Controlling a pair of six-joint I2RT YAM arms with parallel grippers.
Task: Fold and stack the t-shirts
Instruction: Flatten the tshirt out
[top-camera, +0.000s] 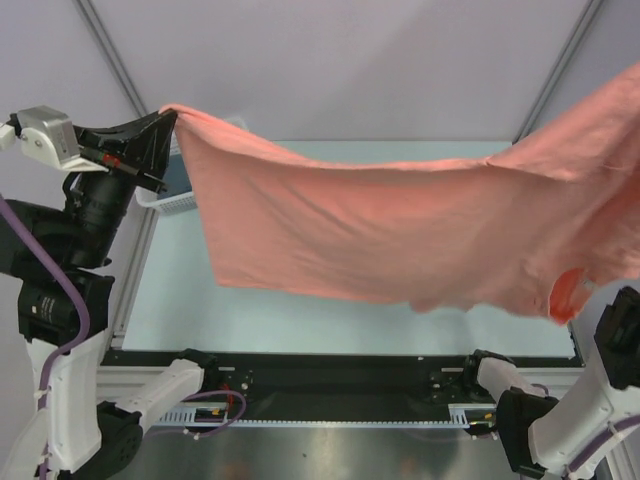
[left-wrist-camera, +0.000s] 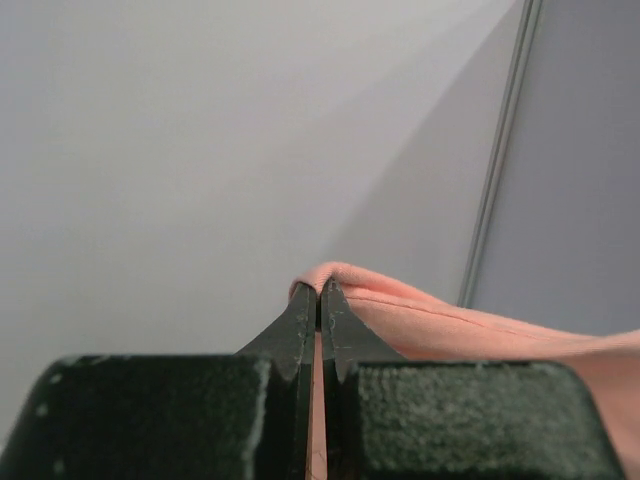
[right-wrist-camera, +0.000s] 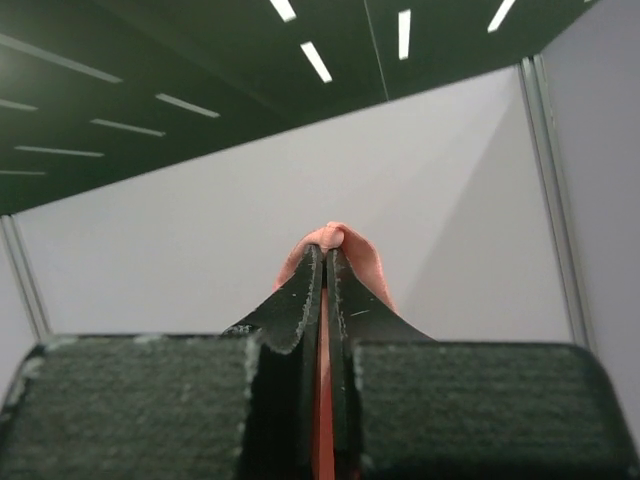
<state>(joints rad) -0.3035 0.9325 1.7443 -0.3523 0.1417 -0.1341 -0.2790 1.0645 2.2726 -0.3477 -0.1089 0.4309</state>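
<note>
A salmon-pink t-shirt (top-camera: 400, 225) hangs spread out in the air above the table, stretched between the two arms. My left gripper (top-camera: 168, 122) is raised at the upper left and is shut on one corner of the shirt; the pink cloth (left-wrist-camera: 400, 315) bulges over its closed fingertips (left-wrist-camera: 320, 290). My right gripper is out of the top view beyond the right edge. In the right wrist view it (right-wrist-camera: 326, 250) is shut on a fold of the same shirt (right-wrist-camera: 350, 250). The shirt's lower hem sags toward the front right.
A white basket (top-camera: 175, 190) stands at the back left of the pale table (top-camera: 250, 315), partly hidden behind the shirt and the left arm. Metal frame posts run up the back wall at both sides. The arm bases sit on the black rail at the near edge.
</note>
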